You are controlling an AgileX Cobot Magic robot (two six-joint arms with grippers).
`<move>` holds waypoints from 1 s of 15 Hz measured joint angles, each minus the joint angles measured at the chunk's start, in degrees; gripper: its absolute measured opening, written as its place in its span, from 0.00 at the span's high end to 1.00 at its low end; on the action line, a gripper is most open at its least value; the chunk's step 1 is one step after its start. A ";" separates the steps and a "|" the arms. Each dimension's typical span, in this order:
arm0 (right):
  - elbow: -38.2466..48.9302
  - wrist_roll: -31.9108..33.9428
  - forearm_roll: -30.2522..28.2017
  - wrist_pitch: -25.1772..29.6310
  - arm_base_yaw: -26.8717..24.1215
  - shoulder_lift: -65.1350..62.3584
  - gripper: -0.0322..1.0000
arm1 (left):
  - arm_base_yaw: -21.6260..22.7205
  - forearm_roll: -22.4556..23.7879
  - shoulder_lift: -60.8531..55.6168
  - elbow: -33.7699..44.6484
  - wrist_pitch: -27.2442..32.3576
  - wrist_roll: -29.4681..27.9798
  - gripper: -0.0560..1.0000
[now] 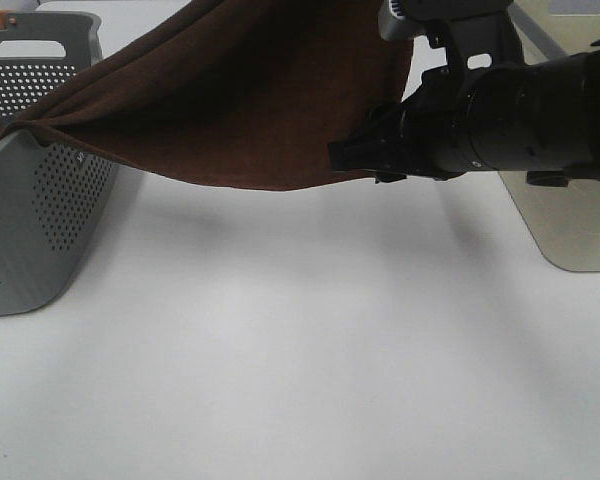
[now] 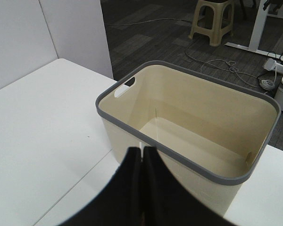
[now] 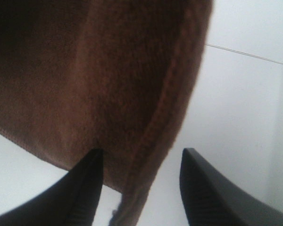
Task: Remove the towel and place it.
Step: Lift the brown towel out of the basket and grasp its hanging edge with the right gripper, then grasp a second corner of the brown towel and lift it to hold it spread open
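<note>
The dark brown towel (image 1: 240,100) is stretched in the air from the rim of the grey perforated basket (image 1: 40,220) up towards the top right of the exterior view. My right gripper (image 1: 348,155) reaches in from the right at the towel's lower right edge. In the right wrist view it is open (image 3: 141,153), and the towel's hemmed edge (image 3: 155,122) hangs between its fingers. My left gripper (image 2: 142,151) is shut. It holds the towel's raised end above an empty cream basket (image 2: 203,108). The towel does not show in the left wrist view.
The cream basket with a grey rim (image 1: 570,230) stands on the white table (image 1: 300,350) at the right, partly behind my right arm (image 1: 520,110). Beyond the table's far edge lie dark floor, a stool (image 2: 212,21) and cables (image 2: 226,66).
</note>
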 joint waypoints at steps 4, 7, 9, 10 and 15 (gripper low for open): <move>-0.86 0.80 -1.09 0.00 0.00 1.78 0.77 | 0.00 0.23 0.00 0.00 0.00 0.00 0.95; -0.86 -0.11 -1.09 -0.06 0.00 1.78 0.97 | 0.00 2.86 0.00 0.00 0.00 -0.23 0.95; -0.86 -3.04 -0.34 -1.09 0.00 -0.17 0.97 | 0.00 7.28 0.29 0.00 0.00 -2.29 0.95; -0.86 -5.39 1.03 -2.29 0.00 -2.01 0.97 | 0.00 9.97 0.86 0.00 0.00 -3.90 0.95; -0.97 -13.98 2.29 -5.73 0.00 -8.31 0.97 | 1.95 15.76 6.70 0.00 0.06 -11.46 0.95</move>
